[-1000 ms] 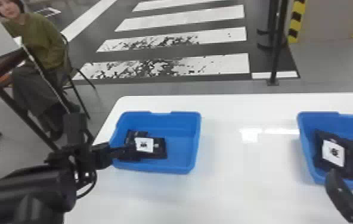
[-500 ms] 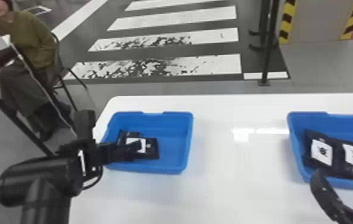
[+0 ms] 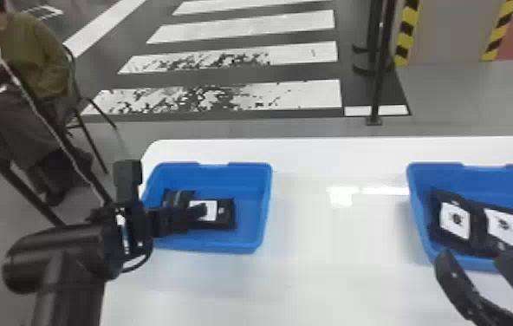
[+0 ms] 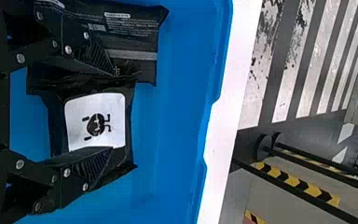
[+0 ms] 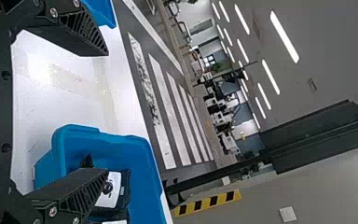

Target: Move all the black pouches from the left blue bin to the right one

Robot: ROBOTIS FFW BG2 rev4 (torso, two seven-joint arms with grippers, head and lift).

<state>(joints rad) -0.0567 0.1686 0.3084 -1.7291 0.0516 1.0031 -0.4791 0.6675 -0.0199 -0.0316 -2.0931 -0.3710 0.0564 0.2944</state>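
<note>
In the head view my left gripper (image 3: 197, 213) is down in the left blue bin (image 3: 264, 208), over a black pouch with a white label (image 3: 228, 214). My left gripper (image 4: 113, 111) stands open in the left wrist view, its fingers on either side of that labelled pouch (image 4: 97, 122). Against it lies another black pouch (image 4: 137, 35), partly behind one finger. My right gripper (image 3: 473, 260) is open at the near edge of the right blue bin (image 3: 416, 203), which holds two labelled black pouches (image 3: 455, 220). Nothing is between the fingers of my right gripper (image 5: 107, 112) in its wrist view.
A white table (image 3: 333, 268) carries both bins, with a wide stretch of its top between them. The left bin's wall rises around my left gripper. Beyond the table's far edge stands a dark post (image 3: 379, 65).
My left gripper has moved right, farther over the labelled pouch. The head view has swung slightly right, so the bins sit more to the left and more of my right gripper shows.
</note>
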